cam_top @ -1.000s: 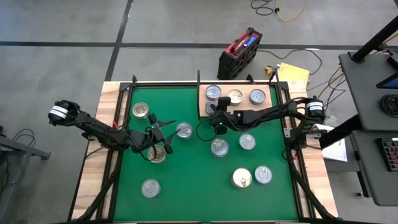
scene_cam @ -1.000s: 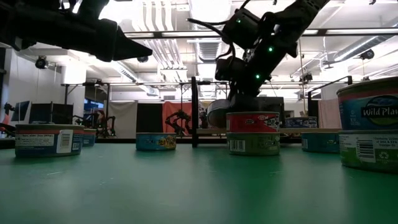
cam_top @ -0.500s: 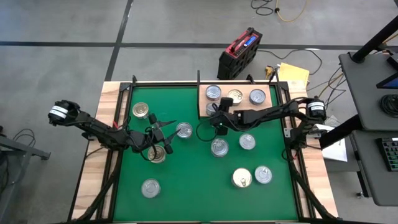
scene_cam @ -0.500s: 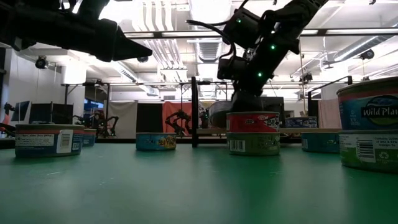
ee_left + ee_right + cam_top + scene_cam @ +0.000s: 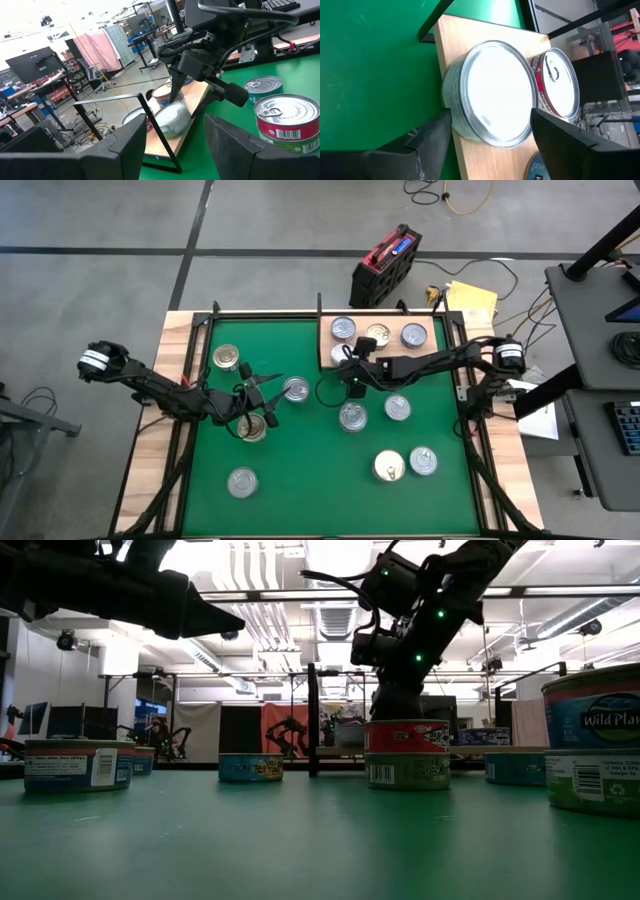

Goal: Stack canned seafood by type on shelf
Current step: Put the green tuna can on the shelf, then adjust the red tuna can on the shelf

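Because the plain silver can (image 5: 492, 95) now rests on the near left corner of the shelf (image 5: 390, 337), just beside a red-labelled can (image 5: 557, 85), the right gripper (image 5: 346, 363) has its jaws spread to either side of it, with gaps showing, so nothing is gripped. Three more cans stand on the shelf's far half. About eight others lie scattered on the green mat (image 5: 310, 470) that covers the worktop: one gold-lidded (image 5: 389, 467) near the front right, silver ones around the middle and left, and in the low view one red can sits stacked on a green one.

These cans look rigid and fairly heavy for their bulk, with smooth metal sides that could slip under a loose pinch. My judgement is that the safest hold is across the side wall, jaws square to the curved sides and low enough to clear the lid rim; the flat ends should stack steadily if centred.

Over the mat's left half, the left gripper (image 5: 262, 392) hangs with jaws parted and empty, above a can (image 5: 252, 426) and just left of another (image 5: 295, 388).
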Controlling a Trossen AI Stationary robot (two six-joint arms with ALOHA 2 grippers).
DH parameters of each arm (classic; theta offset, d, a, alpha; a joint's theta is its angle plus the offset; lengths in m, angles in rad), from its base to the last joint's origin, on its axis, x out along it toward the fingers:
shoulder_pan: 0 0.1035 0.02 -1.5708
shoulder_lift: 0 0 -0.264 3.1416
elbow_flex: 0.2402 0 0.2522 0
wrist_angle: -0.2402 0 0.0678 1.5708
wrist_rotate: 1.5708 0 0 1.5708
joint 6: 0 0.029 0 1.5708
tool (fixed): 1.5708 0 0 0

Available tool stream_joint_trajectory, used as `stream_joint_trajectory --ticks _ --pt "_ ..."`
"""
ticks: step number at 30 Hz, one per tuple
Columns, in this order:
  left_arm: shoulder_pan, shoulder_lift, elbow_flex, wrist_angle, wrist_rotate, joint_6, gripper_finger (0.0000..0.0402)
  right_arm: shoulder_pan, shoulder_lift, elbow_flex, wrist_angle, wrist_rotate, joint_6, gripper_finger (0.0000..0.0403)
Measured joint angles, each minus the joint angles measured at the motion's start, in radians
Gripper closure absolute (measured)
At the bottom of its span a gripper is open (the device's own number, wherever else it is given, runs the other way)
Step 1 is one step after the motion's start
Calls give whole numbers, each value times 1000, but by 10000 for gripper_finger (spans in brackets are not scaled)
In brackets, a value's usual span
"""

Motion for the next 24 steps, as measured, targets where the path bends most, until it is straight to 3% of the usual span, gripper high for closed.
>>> stream_joint_trajectory --ticks 13,20,24 --pt "0 0 0 -15 0 -9 219 11 -75 1 -119 -9 112 141" --pt "0 0 0 -15 0 -22 219 5 -198 1 -156 -95 290 163" --pt "0 0 0 -14 0 -29 219 -55 -264 1 -112 -194 373 205"
